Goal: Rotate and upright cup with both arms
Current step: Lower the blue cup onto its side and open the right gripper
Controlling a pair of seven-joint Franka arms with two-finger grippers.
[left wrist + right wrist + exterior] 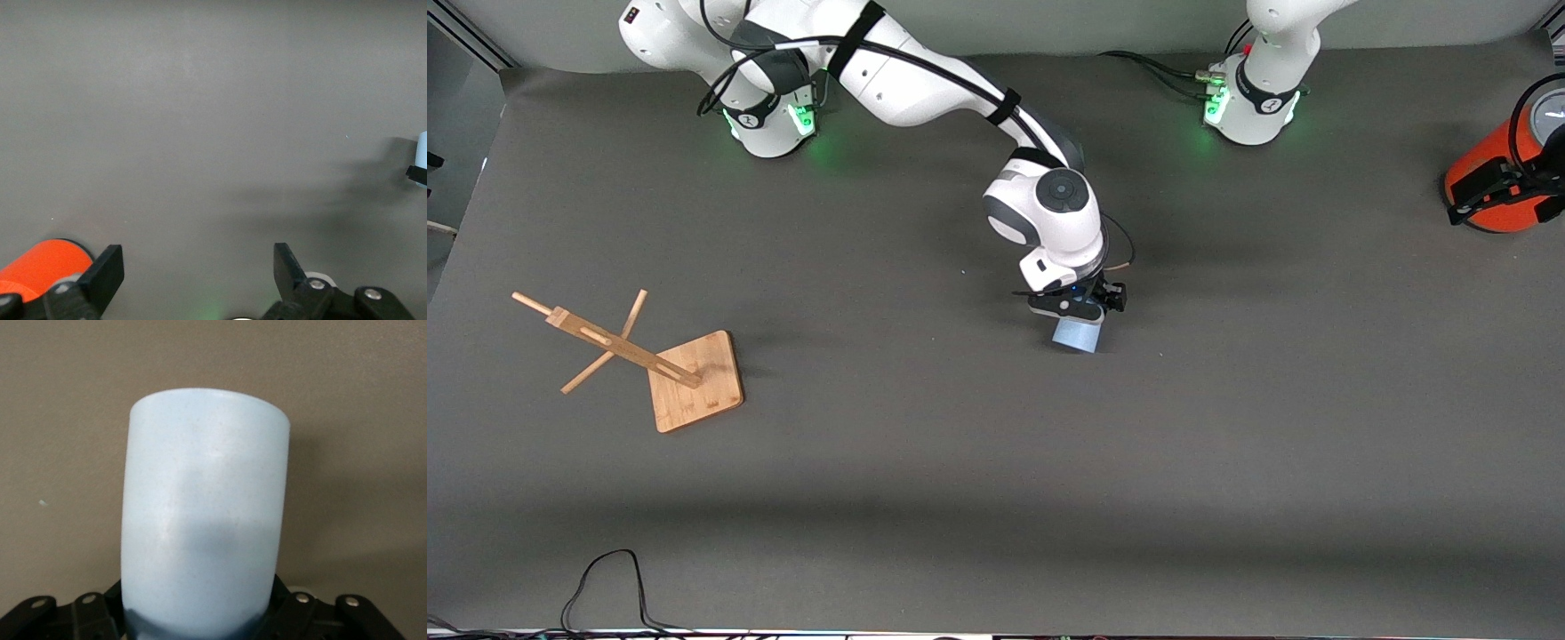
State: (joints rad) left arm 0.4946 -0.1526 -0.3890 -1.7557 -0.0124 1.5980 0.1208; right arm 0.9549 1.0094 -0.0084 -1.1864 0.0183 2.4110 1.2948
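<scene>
The light-blue cup [1075, 336] is at the middle of the table, held in my right gripper [1079, 307], which is shut on it from above. In the right wrist view the cup [205, 513] fills the middle, with the black fingers [288, 613] against its two sides near the wrist. My left gripper [1498, 197] waits at the left arm's end of the table, beside the orange cylinder. In the left wrist view this gripper [197, 267] is open and empty over bare mat, and the cup [422, 149] shows as a sliver at the frame's edge.
A large orange cylinder with a grey top [1494, 173] stands at the left arm's end, also in the left wrist view [40, 267]. A wooden rack [667, 364] stands upright toward the right arm's end. A black cable [605, 578] loops at the table's front edge.
</scene>
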